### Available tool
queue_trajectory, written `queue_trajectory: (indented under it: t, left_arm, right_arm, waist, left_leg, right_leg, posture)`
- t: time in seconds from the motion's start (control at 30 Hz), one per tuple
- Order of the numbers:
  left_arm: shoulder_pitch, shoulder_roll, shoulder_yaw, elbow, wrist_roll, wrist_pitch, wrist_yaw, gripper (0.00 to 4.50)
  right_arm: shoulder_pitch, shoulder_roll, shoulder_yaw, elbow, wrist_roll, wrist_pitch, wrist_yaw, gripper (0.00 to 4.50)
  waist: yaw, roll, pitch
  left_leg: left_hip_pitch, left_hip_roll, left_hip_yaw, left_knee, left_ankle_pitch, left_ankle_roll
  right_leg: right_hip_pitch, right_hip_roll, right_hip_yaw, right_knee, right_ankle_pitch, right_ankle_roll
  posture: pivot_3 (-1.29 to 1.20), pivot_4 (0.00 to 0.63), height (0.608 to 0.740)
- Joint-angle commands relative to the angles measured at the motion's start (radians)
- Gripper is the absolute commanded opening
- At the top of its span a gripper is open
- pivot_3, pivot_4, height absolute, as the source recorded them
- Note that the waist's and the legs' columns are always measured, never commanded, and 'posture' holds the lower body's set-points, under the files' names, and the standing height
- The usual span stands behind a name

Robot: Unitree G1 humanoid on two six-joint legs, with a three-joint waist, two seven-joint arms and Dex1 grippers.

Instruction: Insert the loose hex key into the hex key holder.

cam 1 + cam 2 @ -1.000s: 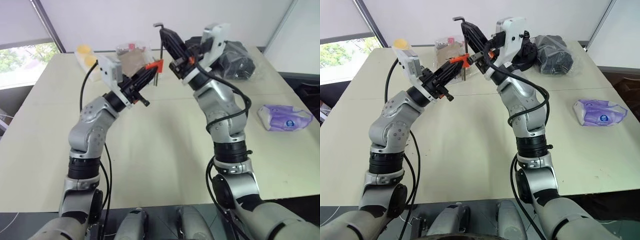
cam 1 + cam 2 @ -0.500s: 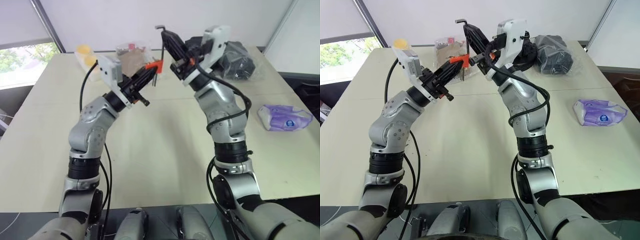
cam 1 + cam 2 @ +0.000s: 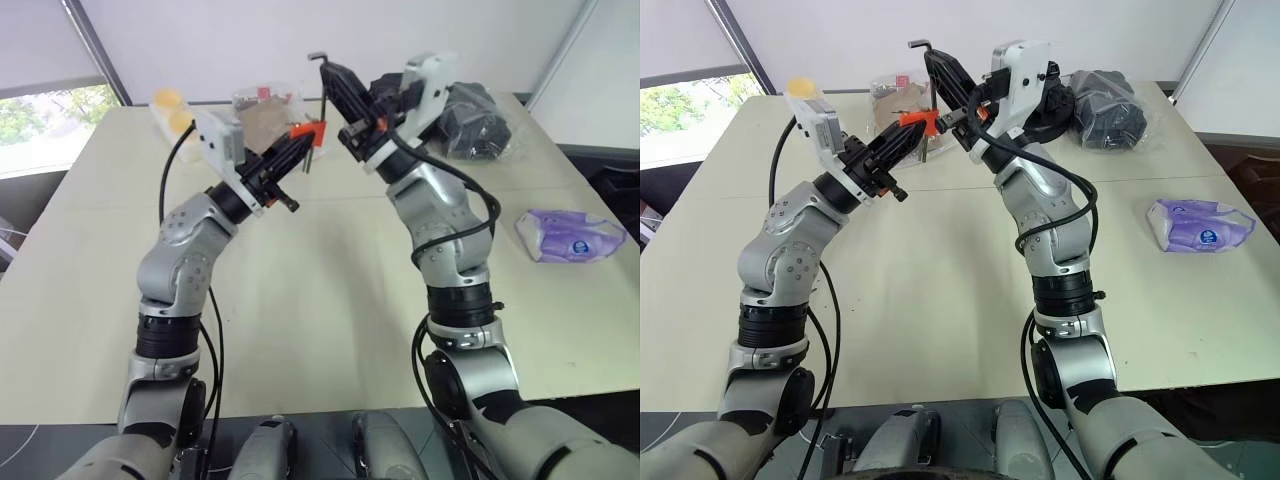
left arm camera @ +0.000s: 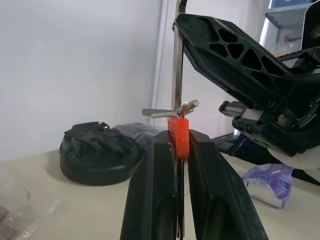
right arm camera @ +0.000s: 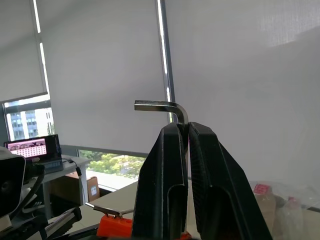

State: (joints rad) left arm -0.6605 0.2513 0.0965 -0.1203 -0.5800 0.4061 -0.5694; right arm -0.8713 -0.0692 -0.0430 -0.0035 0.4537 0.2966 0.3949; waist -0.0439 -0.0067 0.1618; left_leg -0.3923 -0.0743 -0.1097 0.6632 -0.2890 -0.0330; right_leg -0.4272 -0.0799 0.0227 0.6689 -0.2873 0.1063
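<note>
My left gripper [image 3: 300, 142] is shut on the hex key holder [image 3: 310, 131], a small orange-red block held above the table's far side, gripped edge-on [image 4: 178, 140] with short grey keys fanning from its top. My right gripper [image 3: 329, 72] is shut on the loose hex key [image 3: 318, 57], held upright with its short bent end [image 5: 160, 106] on top. The key's long shaft [image 4: 177, 65] runs straight down to the top of the holder. Whether its tip sits inside a slot I cannot tell.
On the pale table [image 3: 330, 300] lie a black bundle in clear plastic [image 3: 482, 120] at the far right, a purple wipes packet [image 3: 570, 235] on the right, and a clear bag of brown items [image 3: 262, 112] with yellow objects [image 3: 170, 108] at the far left.
</note>
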Motion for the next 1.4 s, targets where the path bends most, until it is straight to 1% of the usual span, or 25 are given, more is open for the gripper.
queue_trajectory:
  t: [0.03,0.97,1.4]
  left_arm:
    - [-0.020,0.002,0.011,-0.036,-0.011,-0.017,-0.003,0.00]
    - [-0.028,0.003,0.017,-0.040,-0.009,-0.030,0.003,0.00]
    - [-0.026,0.004,0.017,-0.045,-0.009,-0.029,0.001,0.00]
  right_arm:
    - [-0.025,0.006,-0.002,-0.046,0.009,-0.011,0.000,0.02]
    - [-0.005,0.010,0.008,-0.065,0.010,0.011,-0.001,0.02]
    - [-0.013,-0.012,-0.001,-0.048,-0.011,-0.006,0.007,0.02]
  waist:
    - [0.000,0.000,0.000]
    - [0.000,0.000,0.000]
    - [0.000,0.000,0.000]
  left_leg:
    - [0.000,0.000,0.000,0.000,0.000,0.000]
    - [0.000,0.000,0.000,0.000,0.000,0.000]
    - [0.000,0.000,0.000,0.000,0.000,0.000]
  right_leg:
    - [0.000,0.000,0.000,0.000,0.000,0.000]
    - [0.000,0.000,0.000,0.000,0.000,0.000]
    - [0.000,0.000,0.000,0.000,0.000,0.000]
  posture:
    - [0.00,0.150,0.740]
    - [0.00,0.150,0.740]
    - [0.00,0.150,0.740]
